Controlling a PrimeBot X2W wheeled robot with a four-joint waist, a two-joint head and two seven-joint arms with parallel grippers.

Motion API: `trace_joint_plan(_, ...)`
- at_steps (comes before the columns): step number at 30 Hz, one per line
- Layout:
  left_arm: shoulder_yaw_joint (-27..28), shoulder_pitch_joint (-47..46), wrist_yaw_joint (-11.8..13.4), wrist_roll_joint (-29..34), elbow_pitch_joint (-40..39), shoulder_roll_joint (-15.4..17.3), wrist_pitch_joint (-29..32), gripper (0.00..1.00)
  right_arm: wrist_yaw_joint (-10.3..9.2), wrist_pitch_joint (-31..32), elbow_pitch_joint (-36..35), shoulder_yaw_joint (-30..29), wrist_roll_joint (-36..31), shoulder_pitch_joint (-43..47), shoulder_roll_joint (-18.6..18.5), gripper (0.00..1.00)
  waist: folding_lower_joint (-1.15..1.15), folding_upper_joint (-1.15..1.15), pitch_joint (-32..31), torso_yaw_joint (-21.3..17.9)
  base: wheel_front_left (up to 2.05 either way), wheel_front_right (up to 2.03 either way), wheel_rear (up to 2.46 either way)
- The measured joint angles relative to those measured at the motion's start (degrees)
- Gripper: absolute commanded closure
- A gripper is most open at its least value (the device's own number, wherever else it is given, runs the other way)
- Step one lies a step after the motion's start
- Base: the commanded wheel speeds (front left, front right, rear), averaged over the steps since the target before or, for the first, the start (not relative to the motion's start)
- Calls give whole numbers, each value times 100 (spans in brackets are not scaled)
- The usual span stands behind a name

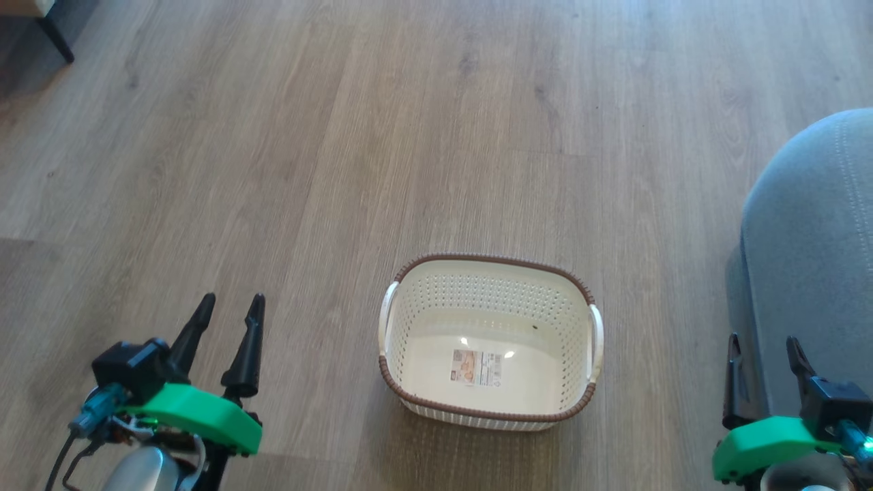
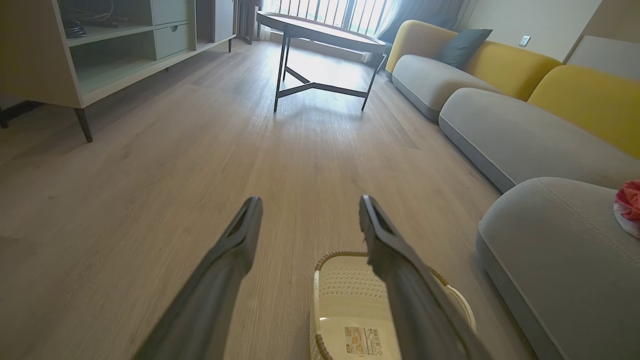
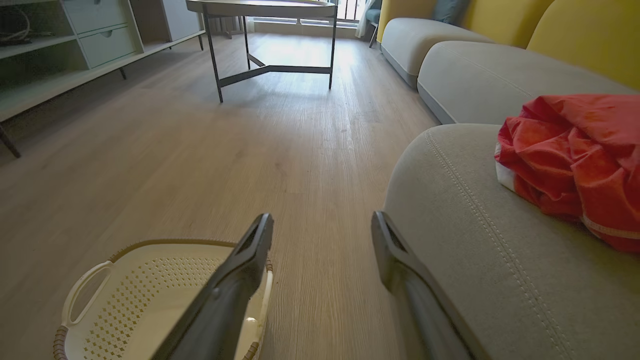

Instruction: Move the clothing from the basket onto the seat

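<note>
The red clothing [image 3: 570, 160] lies on the seat [image 3: 475, 260], right of the laundry basket [image 1: 477, 293] (only a label [image 1: 476, 368] inside). The right gripper [image 1: 762, 339] is nearer; the left gripper [image 1: 232, 299] is left of the basket. Both are spread wide, holding nothing.

The seat [image 1: 811, 273] is running off the right edge of the head view, so part of it is lying outside the picture. The clothing [image 3: 575, 150] is getting cut by the right edge of the right wrist view. In the left wrist view just a small red bit is peeking in. The basket [image 2: 345, 282] is dipping under the bottom edge in both wrist views. A finger of the left tool [image 2: 310, 200] is covering part of it, and a finger of the right tool [image 3: 322, 217] is too. The words on the label [image 1: 476, 368] are looking too small to read.
</note>
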Motion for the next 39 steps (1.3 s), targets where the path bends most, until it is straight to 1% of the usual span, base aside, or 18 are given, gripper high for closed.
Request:
trace_joint_plan(5,1,7,-14,60,23,-36,0,0,0,0,-27,8,44,140,1,0,0,0,-20,-107,0,0,0)
trace_joint_plan(6,1,7,-53,77,26,-43,0,0,0,0,-30,9,44,154,1,0,0,0,-27,-127,0,0,0)
trace_joint_plan(16,-25,9,-58,90,37,-75,0,0,0,0,-43,8,77,156,2,0,0,0,-56,-237,0,0,0)
trace_joint_plan(17,-71,9,-59,94,38,-69,0,100,0,0,-44,8,77,156,2,100,0,0,-56,-241,0,0,0)
trace_joint_plan(24,-185,427,-51,57,542,-225,41,100,0,40,527,47,135,239,38,100,0,0,-61,-258,0,0,0)
trace_joint_plan(39,-21,415,-51,-739,549,-327,282,100,0,265,527,46,1155,214,38,100,0,0,-86,-341,0,0,0)
